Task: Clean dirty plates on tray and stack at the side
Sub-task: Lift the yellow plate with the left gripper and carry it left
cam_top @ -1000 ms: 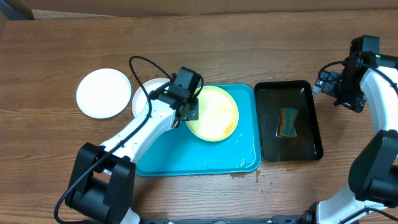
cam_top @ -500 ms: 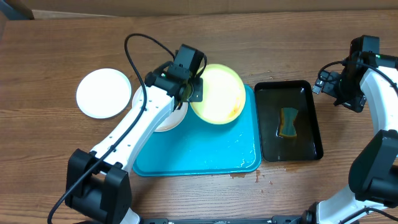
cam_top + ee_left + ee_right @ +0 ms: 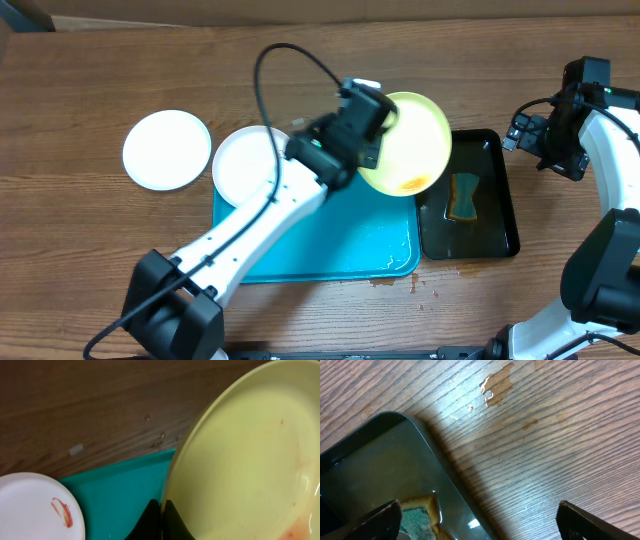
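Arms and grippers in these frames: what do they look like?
Both arms match: white links, black joints and bases. The left arm carries a looping black cable; the right arm has shorter black wiring at the wrist. Gripper fingers are black.

The white left arm (image 3: 260, 215) reaches from lower left to upper centre, its black left gripper (image 3: 378, 148) pinched on a pale yellow-green round plate (image 3: 415, 135). The black right gripper (image 3: 479, 520), at the right edge, has its fingers wide apart.
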### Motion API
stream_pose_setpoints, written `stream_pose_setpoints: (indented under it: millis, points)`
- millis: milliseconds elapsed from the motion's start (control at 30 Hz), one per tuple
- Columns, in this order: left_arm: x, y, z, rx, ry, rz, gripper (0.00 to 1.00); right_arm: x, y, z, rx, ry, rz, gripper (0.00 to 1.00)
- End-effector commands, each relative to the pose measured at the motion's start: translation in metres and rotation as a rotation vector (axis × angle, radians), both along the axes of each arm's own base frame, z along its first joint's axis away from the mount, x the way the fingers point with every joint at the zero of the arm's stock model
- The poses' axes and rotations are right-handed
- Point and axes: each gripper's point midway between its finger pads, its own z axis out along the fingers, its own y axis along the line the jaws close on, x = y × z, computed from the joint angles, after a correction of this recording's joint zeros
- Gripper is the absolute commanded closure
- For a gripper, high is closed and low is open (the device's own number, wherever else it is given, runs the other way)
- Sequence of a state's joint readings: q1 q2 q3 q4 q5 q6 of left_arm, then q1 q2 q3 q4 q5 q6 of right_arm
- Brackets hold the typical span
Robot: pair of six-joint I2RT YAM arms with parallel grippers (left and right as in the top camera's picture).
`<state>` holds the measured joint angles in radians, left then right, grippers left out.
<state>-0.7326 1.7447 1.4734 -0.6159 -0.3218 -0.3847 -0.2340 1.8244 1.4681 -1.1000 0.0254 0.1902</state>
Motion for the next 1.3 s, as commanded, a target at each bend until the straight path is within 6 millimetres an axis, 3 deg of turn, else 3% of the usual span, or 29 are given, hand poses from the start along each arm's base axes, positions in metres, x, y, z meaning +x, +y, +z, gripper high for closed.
stream_pose_setpoints:
  millis: [0, 467, 667, 1033, 1267]
  points:
    - [0.006, -0.001, 0.028, 0.088, -0.164, 0.079, 0.96, 0.004, -0.002, 0.006, -0.004, -0.023, -0.006, 0.0]
    - [-0.009, -0.052, 0.05, 0.321, -0.464, 0.048, 0.96, 0.004, -0.002, 0.006, -0.004, -0.023, -0.006, 0.0]
    - [-0.021, -0.072, 0.075, 0.49, -0.615, 0.023, 0.96, 0.004, -0.002, 0.006, -0.004, -0.023, -0.006, 0.0]
    - [-0.03, -0.08, 0.109, 0.577, -0.722, 0.047, 0.96, 0.004, -0.002, 0.006, -0.004, -0.023, -0.006, 0.0]
    - [-0.03, -0.081, 0.113, 0.558, -0.733, 0.058, 0.96, 0.004, -0.002, 0.006, -0.004, -0.023, -0.006, 0.0]
